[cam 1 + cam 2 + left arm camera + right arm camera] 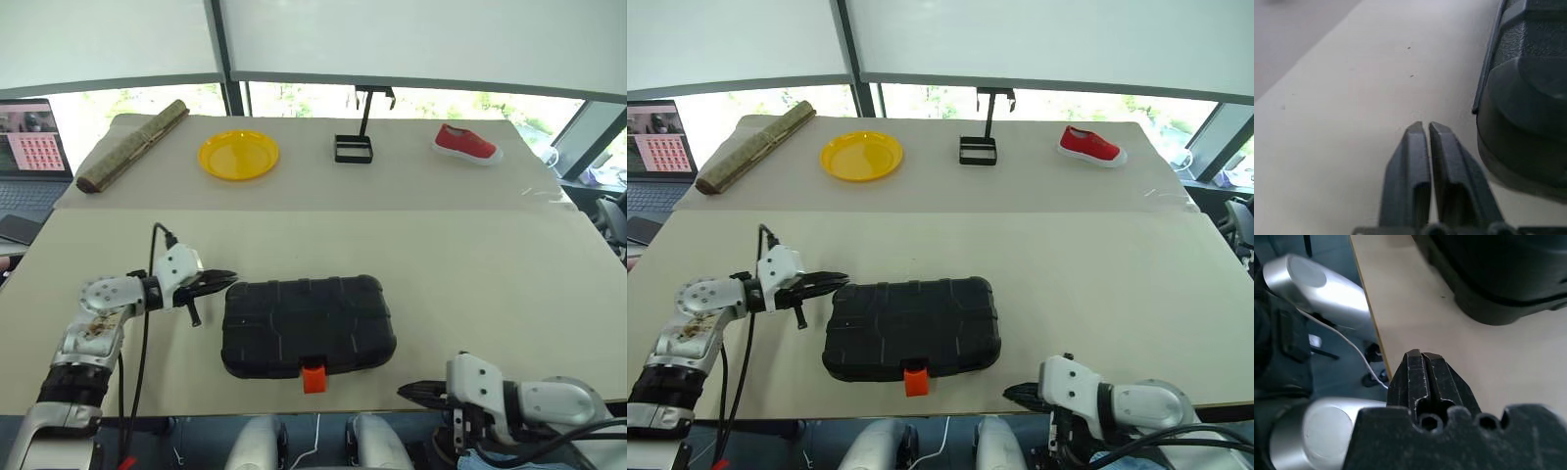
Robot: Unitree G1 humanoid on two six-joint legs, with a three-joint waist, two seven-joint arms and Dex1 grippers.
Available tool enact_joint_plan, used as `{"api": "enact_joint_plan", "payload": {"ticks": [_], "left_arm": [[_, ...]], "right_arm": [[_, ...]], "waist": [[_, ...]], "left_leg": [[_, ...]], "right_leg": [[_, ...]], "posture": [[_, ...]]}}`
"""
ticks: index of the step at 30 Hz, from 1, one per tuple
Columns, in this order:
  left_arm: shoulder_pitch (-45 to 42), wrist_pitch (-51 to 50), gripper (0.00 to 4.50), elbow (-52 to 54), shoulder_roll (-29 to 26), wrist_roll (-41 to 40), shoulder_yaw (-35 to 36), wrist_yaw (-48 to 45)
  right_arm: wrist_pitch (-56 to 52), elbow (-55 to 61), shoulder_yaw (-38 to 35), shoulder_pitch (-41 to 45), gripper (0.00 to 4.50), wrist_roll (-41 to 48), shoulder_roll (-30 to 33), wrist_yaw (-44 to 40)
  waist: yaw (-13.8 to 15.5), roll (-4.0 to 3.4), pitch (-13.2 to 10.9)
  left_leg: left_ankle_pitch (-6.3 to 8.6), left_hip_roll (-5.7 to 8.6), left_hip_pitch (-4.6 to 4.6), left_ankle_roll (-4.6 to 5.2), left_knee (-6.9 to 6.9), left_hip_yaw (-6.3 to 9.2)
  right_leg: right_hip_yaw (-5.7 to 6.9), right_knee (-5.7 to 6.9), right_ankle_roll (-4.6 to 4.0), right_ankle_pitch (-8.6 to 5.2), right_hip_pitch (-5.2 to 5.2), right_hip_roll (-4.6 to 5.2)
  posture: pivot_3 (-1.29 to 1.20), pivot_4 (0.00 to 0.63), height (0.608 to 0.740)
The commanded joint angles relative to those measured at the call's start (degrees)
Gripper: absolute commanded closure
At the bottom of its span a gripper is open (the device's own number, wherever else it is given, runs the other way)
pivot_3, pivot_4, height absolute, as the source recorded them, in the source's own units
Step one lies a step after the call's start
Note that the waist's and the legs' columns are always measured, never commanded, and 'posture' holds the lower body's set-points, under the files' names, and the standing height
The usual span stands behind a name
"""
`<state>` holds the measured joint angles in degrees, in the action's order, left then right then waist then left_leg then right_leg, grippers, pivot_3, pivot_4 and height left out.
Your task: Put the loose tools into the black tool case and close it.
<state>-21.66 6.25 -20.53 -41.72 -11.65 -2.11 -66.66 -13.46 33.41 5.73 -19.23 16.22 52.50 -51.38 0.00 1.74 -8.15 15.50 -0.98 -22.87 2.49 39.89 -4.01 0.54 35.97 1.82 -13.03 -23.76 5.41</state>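
Observation:
The black tool case (308, 324) lies closed on the near part of the table, its orange latch (313, 377) at the front edge. The loose tools are out of view. My left gripper (227, 281) is shut and empty, its tip just off the case's left end, a little above the tabletop; in the left wrist view its fingers (1418, 147) press together beside the case (1528, 98). My right gripper (405, 391) is shut and empty at the table's front edge, to the right of the latch. Its wrist view has the case (1498, 279) ahead.
At the back of the table lie a rolled-up mat (131, 146), a yellow plate (238, 155), a small black wire stand (355, 145) and a red shoe (466, 143). A laptop (29, 157) sits off the table's left side. Bare tabletop (490, 274) lies right of the case.

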Motion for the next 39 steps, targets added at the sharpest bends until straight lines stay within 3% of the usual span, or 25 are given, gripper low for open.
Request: {"api": "enact_joint_plan", "payload": {"ticks": [1, 6, 15, 22, 27, 32, 39], "left_arm": [[-3.1, 0.5, 4.47, -3.5, 0.3, 0.9, -1.9, -3.6], [-2.5, -1.9, 4.47, -3.0, 0.5, 0.1, -2.2, -5.4], [6.5, -7.2, 4.47, 4.2, -0.5, -2.9, 4.3, -0.4], [12.1, -13.5, 4.47, 11.0, -0.3, -8.7, 10.9, 3.8], [6.1, -26.7, 4.47, 14.5, -1.8, -19.0, 16.3, 4.0], [1.5, -33.2, 4.47, 20.3, -5.7, -18.6, 8.9, -1.7], [-6.9, -31.7, 4.47, 22.3, 1.2, -13.1, -1.3, 0.7]], "right_arm": [[-3.9, 1.6, 3.5, 4.2, 4.50, -2.5, -2.4, 2.3], [-5.5, -3.2, 7.6, 14.8, 4.50, -6.3, -8.9, 5.2], [-3.4, -14.7, 10.3, 28.2, 4.50, -11.7, -17.0, 7.1], [-0.2, -21.5, 9.3, 33.4, 4.50, -12.6, -18.2, 5.5], [-3.2, -16.9, 4.2, 30.6, 4.50, -6.9, -15.1, 1.9], [-11.8, -7.1, 0.3, 24.8, 4.50, 1.6, -11.7, -1.5], [-18.2, -0.2, 5.8, 20.8, 4.50, 1.6, -10.7, 0.2]], "waist": [[0.2, 0.00, 0.0], [0.0, 0.14, 0.0], [-0.8, 0.13, 0.0], [-0.8, 0.11, 0.0], [0.2, 0.14, -0.1], [0.5, 0.12, -0.1], [0.5, 0.16, -0.1]], "left_leg": [[-0.01, 0.01, -0.02, -0.01, 0.00, 0.01], [-0.02, 0.01, -0.19, -0.02, 0.04, 0.00], [-0.05, -0.06, -0.28, -0.06, 0.11, 0.02], [-0.07, -0.05, -0.30, -0.09, 0.09, 0.05], [-0.12, -0.01, -0.39, -0.14, 0.16, 0.18], [-0.10, 0.03, -0.35, -0.12, 0.06, 0.18], [-0.11, 0.07, -0.39, -0.13, 0.14, 0.19]], "right_leg": [[0.00, 0.03, 0.00, 0.00, -0.02, 0.01], [-0.02, 0.08, 0.00, 0.00, -0.23, 0.01], [-0.02, 0.21, -0.05, 0.04, -0.37, -0.01], [0.00, 0.25, -0.07, 0.05, -0.40, 0.02], [0.15, 0.26, -0.06, 0.06, -0.40, 0.08], [0.13, 0.17, -0.04, 0.06, -0.32, 0.10], [0.09, 0.18, -0.04, 0.05, -0.30, -0.01]], "posture": [[0.00, 0.150, 0.740], [0.00, 0.150, 0.740], [0.00, 0.150, 0.740], [0.00, 0.150, 0.740], [0.00, 0.150, 0.740], [0.00, 0.150, 0.740], [0.00, 0.150, 0.740]]}}
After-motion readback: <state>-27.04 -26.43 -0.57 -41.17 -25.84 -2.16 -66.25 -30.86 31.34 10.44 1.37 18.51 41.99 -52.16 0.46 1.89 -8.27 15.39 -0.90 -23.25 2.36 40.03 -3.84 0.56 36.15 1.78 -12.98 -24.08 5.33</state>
